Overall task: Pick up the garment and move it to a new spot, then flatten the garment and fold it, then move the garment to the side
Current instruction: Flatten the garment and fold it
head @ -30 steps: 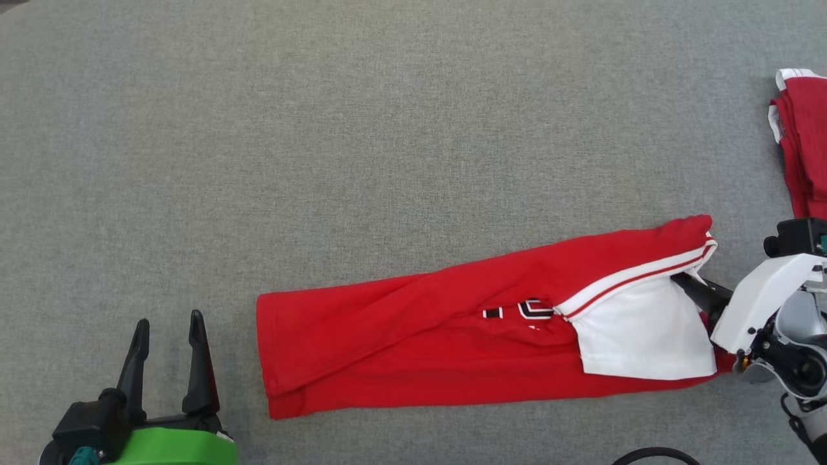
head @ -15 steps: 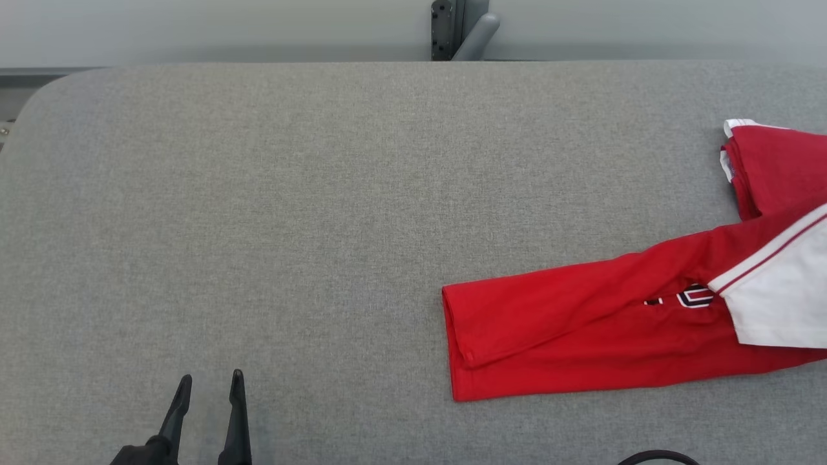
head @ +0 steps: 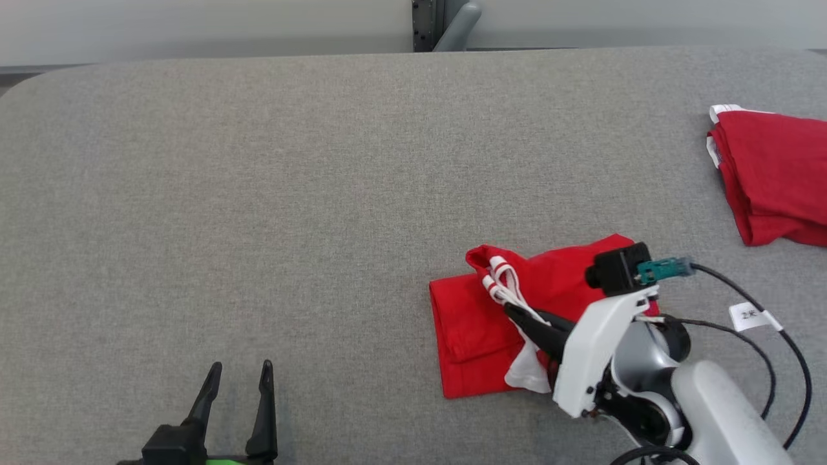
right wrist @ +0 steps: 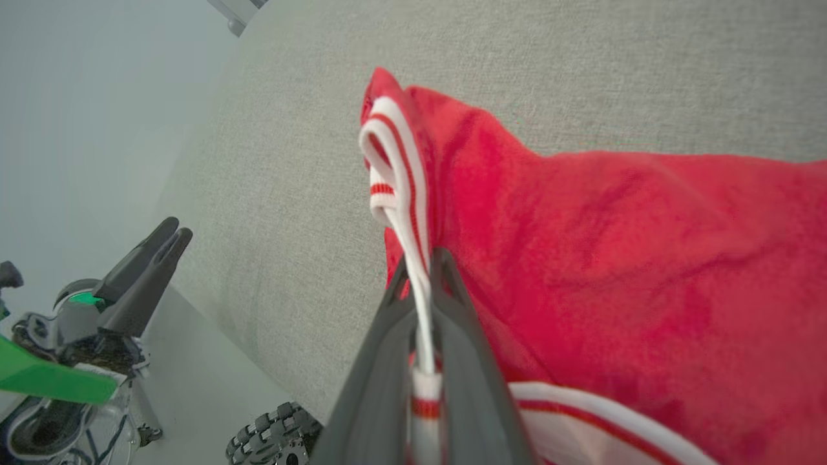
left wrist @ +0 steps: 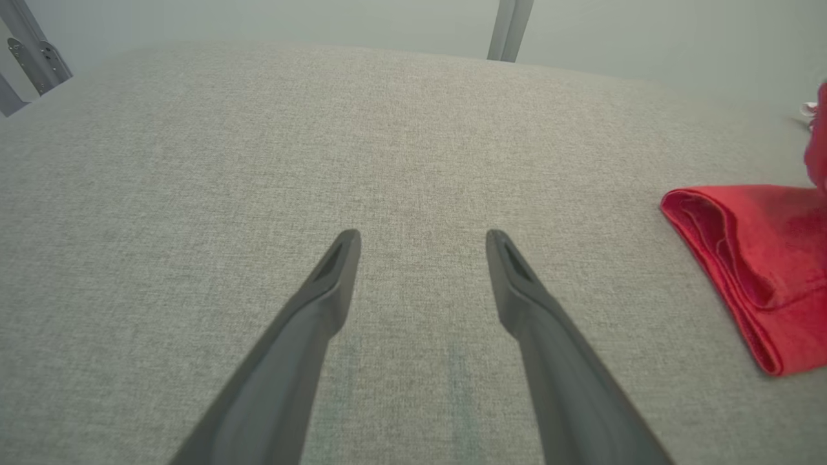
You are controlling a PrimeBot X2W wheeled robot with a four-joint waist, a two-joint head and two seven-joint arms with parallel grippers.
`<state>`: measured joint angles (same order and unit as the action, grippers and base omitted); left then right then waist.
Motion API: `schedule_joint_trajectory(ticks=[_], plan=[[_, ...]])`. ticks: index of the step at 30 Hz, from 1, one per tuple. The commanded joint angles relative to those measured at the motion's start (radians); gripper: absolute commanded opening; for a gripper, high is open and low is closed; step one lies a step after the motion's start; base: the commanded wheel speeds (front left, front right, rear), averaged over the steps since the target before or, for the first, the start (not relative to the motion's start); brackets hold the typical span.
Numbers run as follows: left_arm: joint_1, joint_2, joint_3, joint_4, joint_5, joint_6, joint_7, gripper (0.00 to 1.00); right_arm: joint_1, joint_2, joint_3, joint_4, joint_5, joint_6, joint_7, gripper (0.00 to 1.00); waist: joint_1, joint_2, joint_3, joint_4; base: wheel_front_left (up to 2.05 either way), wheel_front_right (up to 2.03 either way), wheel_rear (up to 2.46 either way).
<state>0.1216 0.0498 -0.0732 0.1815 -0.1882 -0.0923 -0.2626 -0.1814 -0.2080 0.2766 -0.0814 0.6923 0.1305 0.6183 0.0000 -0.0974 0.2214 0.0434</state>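
The red garment lies partly folded on the grey table, right of centre and toward the near edge. Its left end is a flat doubled layer with a clean fold edge facing left. Over that layer the fabric humps up.

The right hand reaches in from the near right with its fingers pointing left. It is clenched on the garment's white-and-red striped trim. In the right wrist view the trim runs between the two fingers, which press together on it, and it loops out past the tips. A flap of white cloth hangs beneath the fingers onto the red layer.

The left hand is at the near left, released, with its fingers spread over bare table, grasping nothing and well apart from the garment. Its tips are clear of the table.

At the far right a second red cloth, folded, lies apart from the garment. A white tag hangs by the right wrist.
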Motion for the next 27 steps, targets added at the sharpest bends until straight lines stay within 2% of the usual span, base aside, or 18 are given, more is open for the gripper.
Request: schedule_joint_trajectory(ticks=[1, 3, 5, 12, 13, 14, 15, 19, 23, 27], plan=[[-0.023, 0.002, -0.005, 0.011, 0.008, -0.003, -0.003, 1.0, -0.022, 0.031, 0.018, 0.043, -0.053, 0.0, -0.034, 0.0, 0.0, -0.0001, 0.028, 0.008, 0.0, 0.0, 0.0], [-0.04, 0.002, -0.006, 0.024, 0.012, -0.006, -0.003, 1.0, -0.036, 0.085, 0.041, 0.111, -0.106, 0.0, -0.08, 0.0, 0.0, -0.0001, 0.034, 0.017, 0.0, 0.0, 0.0], [-0.051, 0.002, -0.008, 0.034, 0.016, -0.01, -0.002, 1.0, -0.053, 0.113, 0.052, 0.17, -0.13, 0.0, -0.119, 0.0, 0.0, -0.0001, 0.036, 0.027, 0.0, 0.0, 0.0], [-0.049, 0.002, -0.004, 0.045, 0.014, -0.015, -0.003, 1.0, -0.111, 0.149, 0.074, 0.291, -0.174, 0.0, -0.225, 0.0, 0.0, -0.0001, 0.036, 0.036, 0.0, 0.0, 0.0], [-0.046, 0.002, -0.003, 0.046, 0.012, -0.016, -0.003, 1.0, -0.117, 0.151, 0.08, 0.301, -0.18, 0.0, -0.239, 0.27, 0.0, -0.0001, 0.035, 0.035, 0.0, 0.0, 0.0], [-0.043, 0.002, -0.004, 0.049, 0.009, -0.017, -0.003, 1.0, -0.122, 0.153, 0.088, 0.308, -0.18, 0.0, -0.251, 0.85, 0.0, -0.0001, 0.034, 0.035, 0.0, 0.0, 0.0], [-0.039, 0.002, -0.004, 0.051, 0.009, -0.017, -0.003, 1.0, -0.123, 0.154, 0.091, 0.314, -0.184, 0.0, -0.262, 1.0, 0.0, -0.0001, 0.032, 0.034, 0.0, 0.0, 0.0], [-0.026, 0.002, -0.001, 0.05, 0.005, -0.016, -0.003, 1.0, -0.107, 0.154, 0.057, 0.252, -0.163, 0.0, -0.346, 1.0, 0.0, -0.0001, 0.022, 0.03, 0.0, 0.0, 0.0], [0.008, 0.002, 0.023, 0.031, -0.006, -0.003, -0.003, 1.0, -0.02, 0.156, -0.024, 0.101, -0.156, 0.0, -0.447, 1.0, 0.0, -0.0001, -0.008, 0.013, 0.0, 0.0, 0.0], [0.047, 0.001, 0.048, -0.017, -0.012, 0.004, -0.003, 1.0, 0.106, 0.116, -0.16, -0.016, -0.252, 0.0, -0.588, 1.0, 0.0, -0.0001, -0.043, -0.011, 0.0, 0.0, 0.0]])
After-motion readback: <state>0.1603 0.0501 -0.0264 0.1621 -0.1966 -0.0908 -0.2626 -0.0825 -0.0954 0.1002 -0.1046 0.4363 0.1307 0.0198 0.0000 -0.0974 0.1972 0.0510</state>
